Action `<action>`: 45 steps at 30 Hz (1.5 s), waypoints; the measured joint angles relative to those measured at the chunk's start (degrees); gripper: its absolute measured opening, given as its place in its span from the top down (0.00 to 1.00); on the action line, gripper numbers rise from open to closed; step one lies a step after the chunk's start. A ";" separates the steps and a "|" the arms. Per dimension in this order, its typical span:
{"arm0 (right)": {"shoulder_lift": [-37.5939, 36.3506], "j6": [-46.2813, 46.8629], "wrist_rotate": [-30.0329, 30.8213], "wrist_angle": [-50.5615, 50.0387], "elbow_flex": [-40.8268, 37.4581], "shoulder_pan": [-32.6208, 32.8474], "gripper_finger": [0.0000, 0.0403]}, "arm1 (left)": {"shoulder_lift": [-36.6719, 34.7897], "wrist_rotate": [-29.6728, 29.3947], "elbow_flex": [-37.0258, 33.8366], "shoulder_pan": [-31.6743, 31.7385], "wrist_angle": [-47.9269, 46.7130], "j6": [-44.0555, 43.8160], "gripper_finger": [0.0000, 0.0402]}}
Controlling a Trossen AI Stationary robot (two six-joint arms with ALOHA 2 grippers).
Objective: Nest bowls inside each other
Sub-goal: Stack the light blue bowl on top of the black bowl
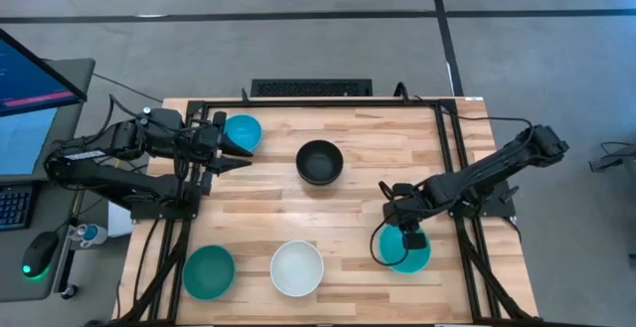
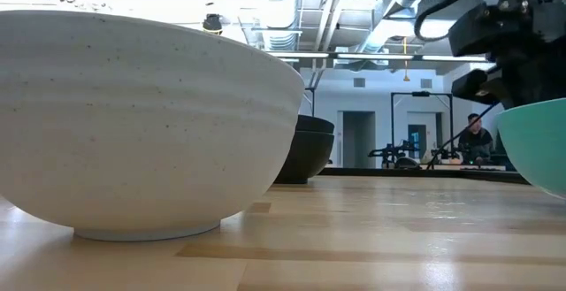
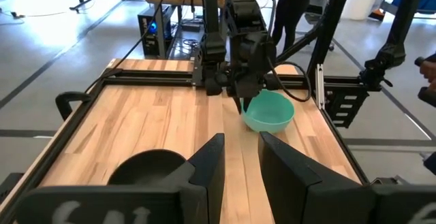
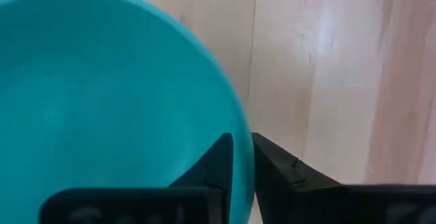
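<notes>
My right gripper [image 1: 409, 238] is shut on a bright cyan bowl [image 1: 402, 254] near the table's right near corner; the left wrist view shows this bowl [image 3: 269, 112] tilted. My left gripper [image 1: 238, 158] is open and level, beside the other cyan bowl [image 1: 243, 130] at the far left, touching nothing. The left wrist view has its fingers around [image 3: 240, 142], pointing across the table. A black bowl [image 1: 319, 162] stands in the middle; the low view shows two black rims [image 2: 309, 136], one bowl nested in the other. A teal-green bowl [image 1: 209, 272] and a white bowl [image 1: 297, 267] stand on their bases near the near edge. My right gripper pinches the cyan bowl's rim [image 4: 235, 115], one finger [image 4: 219, 154] inside the bowl and the other [image 4: 276, 161] outside. The fingers come from above, pointing down. The bowl sits tilted in the hold; whether its base rests on the table cannot be told.
Black metal frame rails [image 1: 447, 158] run along the table's left, right and far sides. Bare wood lies between the black bowl and the right gripper. A keyboard [image 1: 311, 87] sits beyond the far edge. A person [image 2: 476, 136] shows in the room behind.
</notes>
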 joint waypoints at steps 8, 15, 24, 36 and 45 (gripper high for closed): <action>6.46 0.20 -1.58 4.13 0.53 -0.30 0.96 | -0.02 -0.43 0.00 0.01 0.00 -0.02 0.80; 5.99 -0.12 4.51 3.28 5.10 -1.30 0.97 | -0.15 -0.93 0.00 0.00 0.02 -0.04 0.80; 3.15 1.49 16.48 -9.28 19.59 -8.48 0.97 | -0.13 -1.48 0.00 0.02 0.02 -0.04 0.80; 5.74 1.57 17.80 -4.01 34.91 -27.18 0.97 | -0.13 -6.02 0.00 0.01 0.62 2.46 0.80; 13.75 1.59 11.77 2.10 35.02 -33.51 0.98 | -0.23 -9.22 0.00 0.02 1.27 6.83 0.80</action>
